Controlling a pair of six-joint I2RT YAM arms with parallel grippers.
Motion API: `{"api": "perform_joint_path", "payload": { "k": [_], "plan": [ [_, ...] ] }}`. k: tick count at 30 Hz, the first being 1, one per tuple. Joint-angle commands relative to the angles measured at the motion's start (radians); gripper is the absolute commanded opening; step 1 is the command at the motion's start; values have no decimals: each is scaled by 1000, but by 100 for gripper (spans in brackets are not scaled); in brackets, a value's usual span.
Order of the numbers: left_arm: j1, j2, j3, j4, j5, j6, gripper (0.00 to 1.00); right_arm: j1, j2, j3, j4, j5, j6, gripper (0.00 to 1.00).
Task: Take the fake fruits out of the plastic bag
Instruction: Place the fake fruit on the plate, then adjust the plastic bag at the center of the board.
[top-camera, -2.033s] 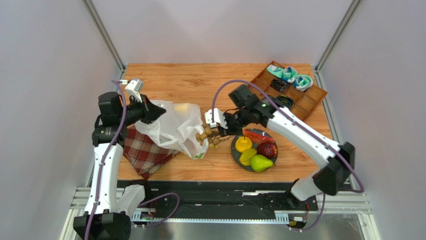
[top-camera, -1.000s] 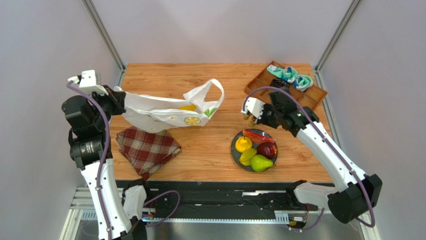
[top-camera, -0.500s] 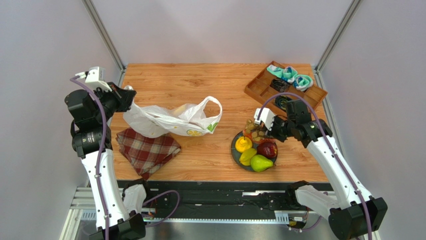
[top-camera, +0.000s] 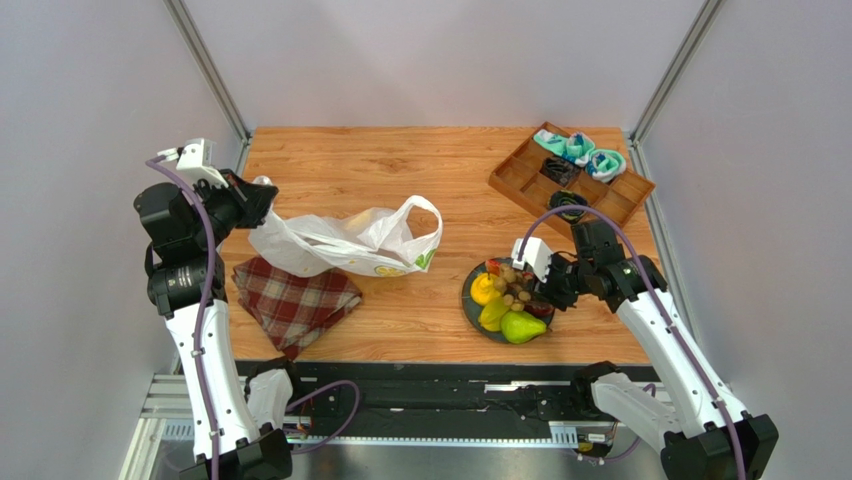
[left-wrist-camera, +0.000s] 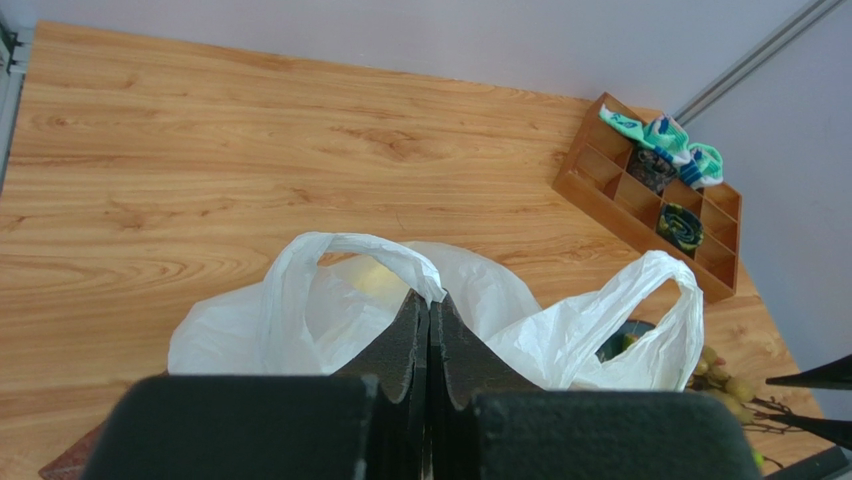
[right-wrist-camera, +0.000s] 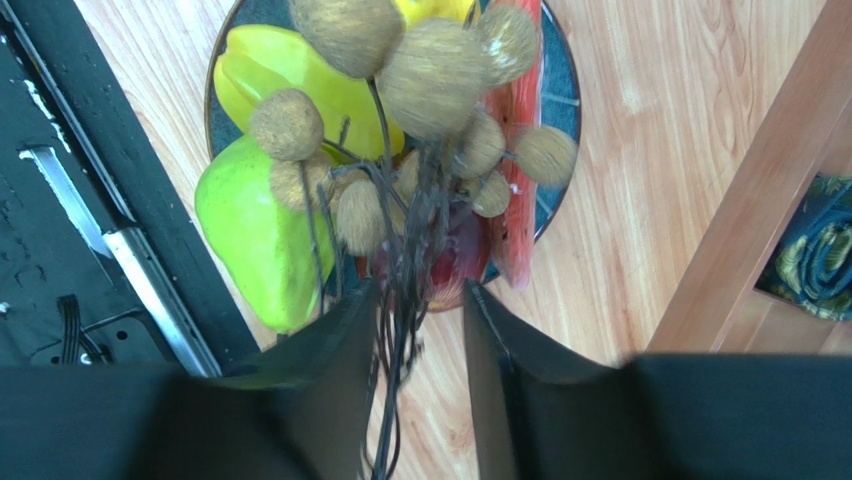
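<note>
Two grippers, two jobs. Right gripper (right-wrist-camera: 415, 300): jaws parted, with the stems of the brown grape bunch (right-wrist-camera: 420, 90) loose between them. This is judged a release onto the dark plate (right-wrist-camera: 565, 95) at near right, atop the pear (right-wrist-camera: 250, 230), starfruit (right-wrist-camera: 290, 80), apple (right-wrist-camera: 455, 250) and watermelon slice (right-wrist-camera: 520, 170). Left gripper (left-wrist-camera: 428, 310): clamped on a handle loop of the plastic bag (left-wrist-camera: 520, 340), holding its left end raised so the mouth faces right. One yellowish shape (left-wrist-camera: 375, 280) shows through the film, probably a fruit left to fetch.
</note>
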Motion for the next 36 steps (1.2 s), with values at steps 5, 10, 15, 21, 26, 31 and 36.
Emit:
{"api": "perform_joint_path", "payload": {
  "k": [5,10,15,21,26,31,36],
  "plan": [
    [7,-19,-18,35,60,12,0,-4,-26,112,-120,-22,-68,65],
    [5,-17,-50,40,153,5,0,-3,4,272,-107,-192,-1,70],
    [5,-57,-87,14,219,17,0,78,98,375,176,-360,311,71],
    [5,-134,-108,-112,264,60,0,414,270,467,443,-149,453,74],
    [5,-201,-124,-191,275,100,0,484,410,508,459,-160,512,99],
    [7,-235,-133,-242,275,117,0,491,507,485,505,-124,520,99],
    [5,-235,-122,-251,261,118,0,488,632,586,367,-130,475,55]
  ]
}}
